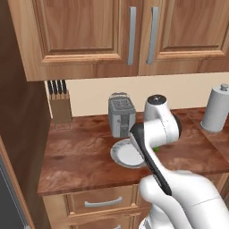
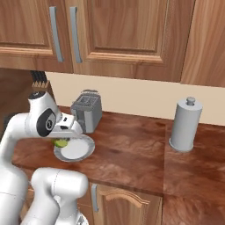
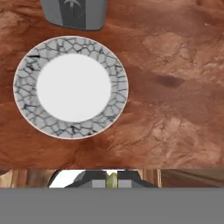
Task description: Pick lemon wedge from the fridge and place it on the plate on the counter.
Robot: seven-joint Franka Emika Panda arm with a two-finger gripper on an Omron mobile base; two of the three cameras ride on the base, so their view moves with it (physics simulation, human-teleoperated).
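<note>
Gripping the lemon wedge (image 3: 112, 179), the gripper (image 3: 112, 183) has its two dark fingertips closed on the small yellow-green piece, seen at the bottom of the hand view. In the right base view the lemon wedge (image 2: 61, 143) shows as a green-yellow bit under the white hand, hanging in front of the far-left rim of the plate (image 2: 85, 150); whether it touches the plate is unclear. In the left base view a sliver of green (image 1: 156, 148) peeks out beside the arm, just right of the plate (image 1: 120, 154).

Plate sits near the front edge of the counter (image 1: 76, 156), toward its middle; white centre, grey crackled rim, nothing lying on the white centre in the hand view (image 3: 26, 83). The arm covers the plate's right part in the left base view.

Just behind the plate stands a grey toaster (image 1: 121, 114), close to its far rim but apart from it. Knife block (image 1: 61, 107) with dark handles stands at the counter's back-left corner. Grey paper towel holder (image 2: 186, 125) stands well apart to the right, toward the back edge.

Drawers with metal handles (image 1: 103, 203) run under the counter's front edge. Wooden wall cabinets (image 1: 89, 36) with vertical bar handles hang above the back wall. A strip of the grey fridge (image 1: 6, 197) shows at the lower-left edge of the left base view.
</note>
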